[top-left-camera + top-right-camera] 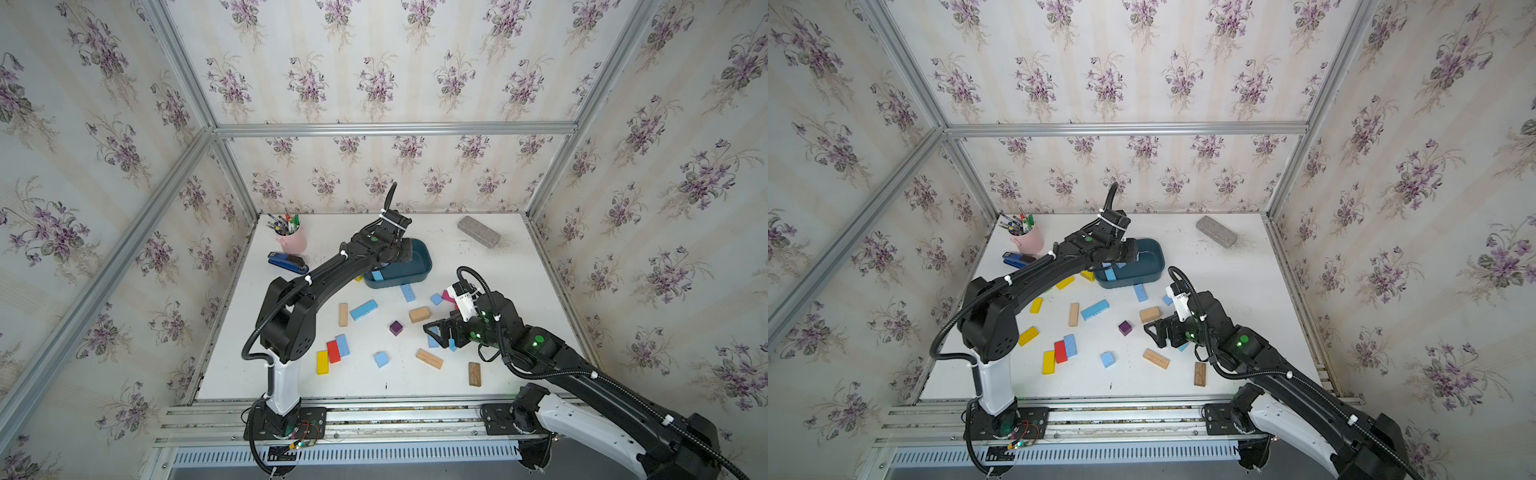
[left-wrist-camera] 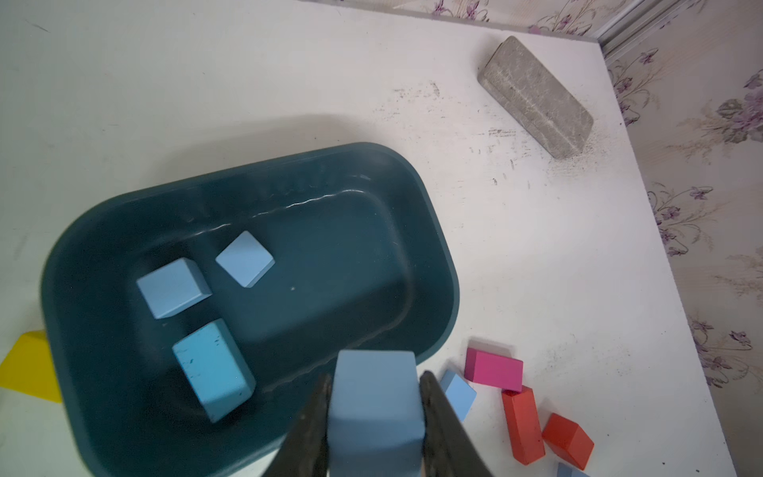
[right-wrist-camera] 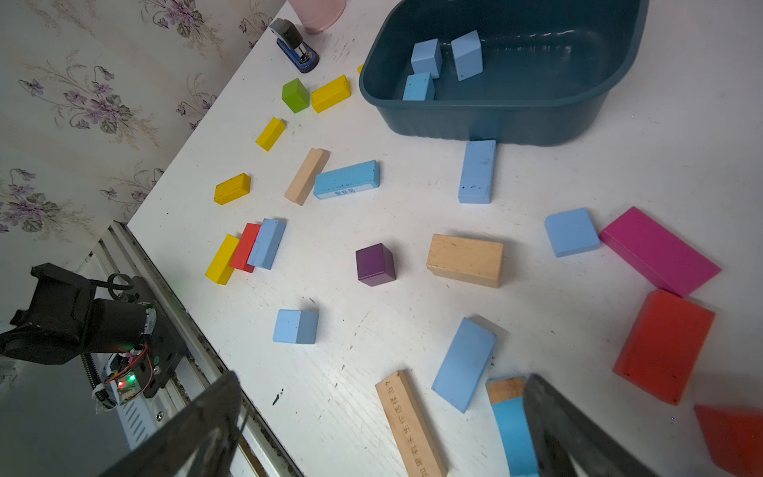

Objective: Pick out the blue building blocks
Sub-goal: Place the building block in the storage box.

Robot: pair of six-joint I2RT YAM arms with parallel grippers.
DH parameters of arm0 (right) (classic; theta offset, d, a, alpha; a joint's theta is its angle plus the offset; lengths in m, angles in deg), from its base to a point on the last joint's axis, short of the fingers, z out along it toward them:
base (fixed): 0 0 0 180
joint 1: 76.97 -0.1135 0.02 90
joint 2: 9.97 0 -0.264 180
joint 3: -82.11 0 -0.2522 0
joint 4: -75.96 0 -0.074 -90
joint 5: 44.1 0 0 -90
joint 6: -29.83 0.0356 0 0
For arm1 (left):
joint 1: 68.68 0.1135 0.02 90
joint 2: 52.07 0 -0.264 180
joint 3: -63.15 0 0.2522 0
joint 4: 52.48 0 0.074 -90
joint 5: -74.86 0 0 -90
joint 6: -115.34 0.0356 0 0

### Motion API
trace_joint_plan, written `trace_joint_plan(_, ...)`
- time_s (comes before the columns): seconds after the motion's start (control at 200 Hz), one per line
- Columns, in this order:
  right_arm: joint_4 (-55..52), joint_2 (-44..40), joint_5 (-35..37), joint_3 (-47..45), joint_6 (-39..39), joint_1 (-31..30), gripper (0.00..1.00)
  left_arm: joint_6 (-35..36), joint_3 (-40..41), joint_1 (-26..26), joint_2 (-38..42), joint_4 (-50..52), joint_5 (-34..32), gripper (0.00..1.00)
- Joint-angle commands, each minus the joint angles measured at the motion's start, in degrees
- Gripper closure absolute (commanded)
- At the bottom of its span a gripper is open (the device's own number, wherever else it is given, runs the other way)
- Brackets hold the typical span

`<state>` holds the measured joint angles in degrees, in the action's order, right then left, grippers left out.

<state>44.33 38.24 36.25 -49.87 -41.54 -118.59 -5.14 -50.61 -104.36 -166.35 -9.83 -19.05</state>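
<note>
Currently the left gripper is clamping one blue block above the teal tub, far centre on the counter, where three blue building blocks are already lying. Near right, the right gripper is hovering wide open; about seven loose blue blocks are waiting.

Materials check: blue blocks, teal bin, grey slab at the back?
The blue blocks: probably painted wood, matte; the bare-ended block shows raw wood. Teal bin: moulded plastic, semi-gloss, highlights on its floor. Grey slab: stone or concrete by the look, rough, grit scattered around it.
</note>
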Motion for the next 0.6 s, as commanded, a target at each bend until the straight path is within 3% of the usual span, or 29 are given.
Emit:
trace_joint_plan(0.0,-0.5,-0.8,1.6,0.5,1.3,-0.1,0.0,-1.5,-4.6,-0.1,-4.8,-0.6,-1.5,0.95)
trace_joint_plan(0.225,-1.2,-3.3,1.9,-0.2,2.0,0.0,0.0,-0.7,-10.7,-0.1,-13.5,-0.3,-5.2,0.94)
trace_joint_plan(0.595,-1.2,-4.2,1.0,-0.8,2.4,0.0,0.0,1.1,-14.6,1.3,-20.5,0.0,-9.8,0.92)
